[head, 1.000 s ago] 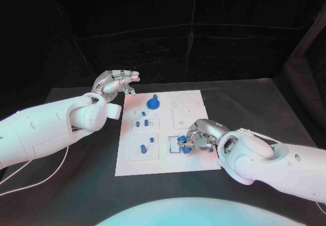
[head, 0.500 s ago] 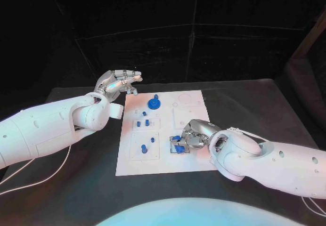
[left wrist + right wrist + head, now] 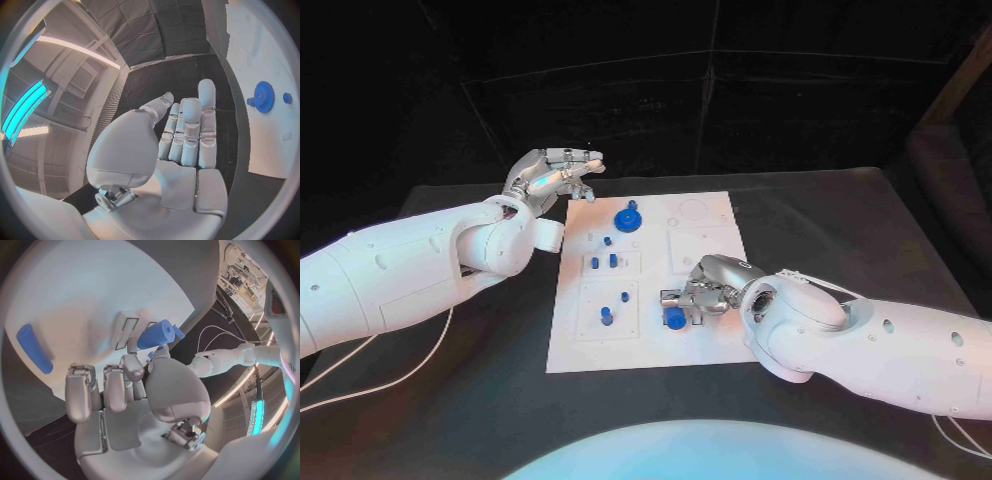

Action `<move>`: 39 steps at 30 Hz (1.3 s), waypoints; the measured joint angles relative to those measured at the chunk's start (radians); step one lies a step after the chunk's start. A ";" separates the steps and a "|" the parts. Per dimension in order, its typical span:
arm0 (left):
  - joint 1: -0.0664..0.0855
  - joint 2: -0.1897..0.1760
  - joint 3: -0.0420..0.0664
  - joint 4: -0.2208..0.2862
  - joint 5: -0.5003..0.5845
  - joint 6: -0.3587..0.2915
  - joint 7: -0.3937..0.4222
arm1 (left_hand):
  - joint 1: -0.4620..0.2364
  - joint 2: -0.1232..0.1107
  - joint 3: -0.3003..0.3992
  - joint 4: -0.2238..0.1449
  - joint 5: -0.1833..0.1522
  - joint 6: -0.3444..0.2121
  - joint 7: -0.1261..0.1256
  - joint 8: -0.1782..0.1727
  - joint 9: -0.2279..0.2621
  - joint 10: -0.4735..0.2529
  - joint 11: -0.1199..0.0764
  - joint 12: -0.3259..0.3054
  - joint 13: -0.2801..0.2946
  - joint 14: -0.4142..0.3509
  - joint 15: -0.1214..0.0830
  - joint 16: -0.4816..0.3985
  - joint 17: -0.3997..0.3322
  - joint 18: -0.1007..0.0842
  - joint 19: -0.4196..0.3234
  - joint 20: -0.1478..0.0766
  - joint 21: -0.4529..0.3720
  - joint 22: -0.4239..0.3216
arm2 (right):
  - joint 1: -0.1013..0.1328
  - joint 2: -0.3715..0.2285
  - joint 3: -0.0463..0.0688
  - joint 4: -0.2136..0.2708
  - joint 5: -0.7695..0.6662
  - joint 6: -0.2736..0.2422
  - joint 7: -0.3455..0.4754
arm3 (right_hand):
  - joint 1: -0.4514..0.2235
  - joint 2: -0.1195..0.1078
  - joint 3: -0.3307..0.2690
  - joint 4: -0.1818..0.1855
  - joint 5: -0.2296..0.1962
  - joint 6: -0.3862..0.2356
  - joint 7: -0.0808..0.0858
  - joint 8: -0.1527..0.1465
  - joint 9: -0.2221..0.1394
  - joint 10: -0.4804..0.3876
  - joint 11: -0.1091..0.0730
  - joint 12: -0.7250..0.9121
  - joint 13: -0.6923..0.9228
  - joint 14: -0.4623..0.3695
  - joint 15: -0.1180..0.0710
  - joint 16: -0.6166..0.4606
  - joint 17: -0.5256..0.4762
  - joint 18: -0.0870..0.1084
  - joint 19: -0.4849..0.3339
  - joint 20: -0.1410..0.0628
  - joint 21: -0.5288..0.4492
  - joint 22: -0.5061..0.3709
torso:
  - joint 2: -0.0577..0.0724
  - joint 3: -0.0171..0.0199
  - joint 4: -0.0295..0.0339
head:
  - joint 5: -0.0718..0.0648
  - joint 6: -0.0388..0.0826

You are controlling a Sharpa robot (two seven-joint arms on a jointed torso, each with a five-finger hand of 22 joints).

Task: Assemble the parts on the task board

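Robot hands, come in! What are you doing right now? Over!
Left robot hand open, hovering past the task board's far corner. Right robot hand pinching a blue part over the board. Nothing blocking.

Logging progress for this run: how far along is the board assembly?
Partway, it seems. A blue gear and several small blue pegs already stand on the task board. In hand: the right hand pinches a blue cylinder over the board's near right area. The left hand hovers, holding nothing, beyond the far left corner. Right-side recesses look unfilled.
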 measured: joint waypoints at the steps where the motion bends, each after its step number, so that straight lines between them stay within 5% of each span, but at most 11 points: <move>1: 0.000 0.000 0.000 0.000 0.000 0.000 0.000 | 0.000 0.000 0.000 0.000 0.000 0.000 0.000 0.000 0.000 0.000 0.000 0.000 0.000 0.000 0.000 0.000 0.000 0.000 0.000 0.000 0.000 0.000 | 0.000 0.000 0.000 0.000 -0.002 0.000 -0.002 | -0.011 -0.002 0.000 0.000 -0.002 0.000 0.000 0.000 0.001 0.000 0.000 -0.002 0.000 0.000 0.000 0.000 0.000 0.000 0.000 0.000 0.000 0.000 | 0.000 0.0001 -0.0001 | 0.000 0.000; 9: 0.000 0.000 0.000 -0.001 0.000 0.001 -0.001 | 0.000 0.000 0.000 0.000 0.000 0.000 0.000 0.000 0.000 0.000 0.000 0.000 0.000 0.000 0.000 0.000 0.000 0.000 0.000 0.000 0.000 0.000 | 0.000 -0.010 0.000 0.012 -0.021 -0.002 -0.013 | -0.029 -0.009 0.002 -0.001 0.000 0.000 0.000 0.000 0.006 0.000 0.000 -0.009 -0.001 0.000 0.000 -0.004 0.000 0.000 0.000 0.000 0.000 0.000 | -0.001 0.0008 -0.0004 | 0.001 0.000; 16: 0.000 -0.001 0.000 -0.001 0.000 0.001 -0.001 | 0.000 0.000 0.000 0.000 0.000 0.000 0.000 0.000 0.000 0.000 0.000 0.000 0.000 0.000 0.000 0.000 0.000 0.000 0.000 0.000 0.000 0.000 | 0.000 -0.034 0.000 0.053 -0.029 -0.008 -0.002 | 0.052 -0.013 0.022 -0.015 0.032 0.000 0.000 0.009 0.018 0.000 0.000 -0.009 0.018 0.000 0.000 -0.004 0.000 0.000 0.000 0.000 0.000 0.000 | 0.000 0.0015 -0.0011 | 0.003 -0.002; 27: -0.002 -0.001 0.000 -0.004 0.000 0.003 -0.002 | -0.004 0.004 -0.003 0.003 0.000 0.000 0.000 0.003 0.000 0.000 0.000 0.004 0.000 0.000 0.000 0.000 -0.003 0.000 0.000 0.000 0.000 -0.001 | 0.000 -0.088 0.000 0.105 -0.029 -0.039 0.045 | 0.085 -0.012 0.029 -0.017 0.061 0.000 0.000 0.012 0.024 0.003 -0.004 -0.009 0.027 -0.003 -0.003 -0.004 0.000 0.000 0.000 0.000 0.000 0.000 | -0.001 0.0013 -0.0016 | 0.003 -0.001; 39: -0.003 0.000 0.000 -0.005 0.000 0.005 -0.004 | -0.005 0.005 -0.004 0.004 0.000 0.000 0.000 0.004 0.000 0.000 0.000 0.004 0.000 0.000 0.000 0.000 -0.004 0.000 0.000 0.000 0.000 -0.001 | 0.000 -0.104 0.000 0.102 -0.009 -0.009 0.071 | 0.199 -0.005 0.050 -0.061 0.093 -0.010 0.004 0.012 0.033 0.003 -0.004 -0.017 0.031 -0.003 -0.003 -0.004 0.000 0.000 0.000 0.000 0.000 0.000 | -0.001 0.0003 0.0007 | 0.001 -0.001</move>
